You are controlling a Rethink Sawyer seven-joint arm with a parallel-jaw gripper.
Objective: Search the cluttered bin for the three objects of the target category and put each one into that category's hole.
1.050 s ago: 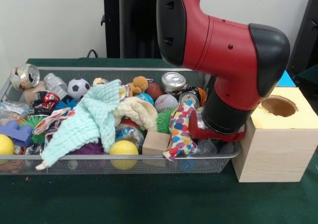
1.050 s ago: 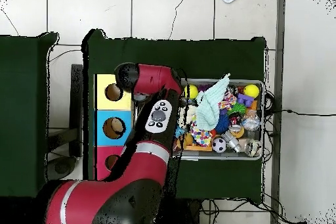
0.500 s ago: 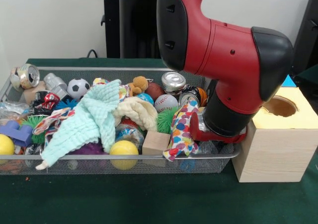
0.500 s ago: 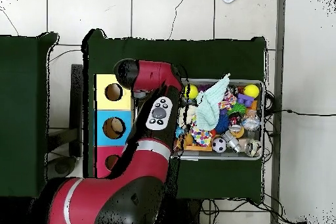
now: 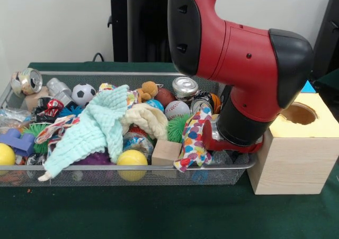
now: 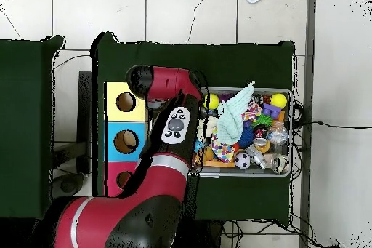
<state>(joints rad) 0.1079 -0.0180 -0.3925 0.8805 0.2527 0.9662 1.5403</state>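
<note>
A pale green waffle cloth (image 5: 90, 130) is draped over the clutter in the wire mesh bin (image 5: 159, 174), a yellow ball (image 5: 132, 158) before it, a wooden box with a round hole (image 5: 296, 146) just right of the bin.

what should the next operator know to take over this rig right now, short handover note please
End effector: hidden behind the red arm at the bin's end nearest the boxes; open or shut cannot be told.
Things: the mesh bin is still full: mint cloth, polka-dot cloth, cream cloth, yellow ball, wooden cube, baseball, soccer ball, cans.
Holes: the yellow box, blue box and red box stand in a row beside the bin.
Done: nothing visibly dropped in a hole.
Left: finding and sorting the target objects.
</note>
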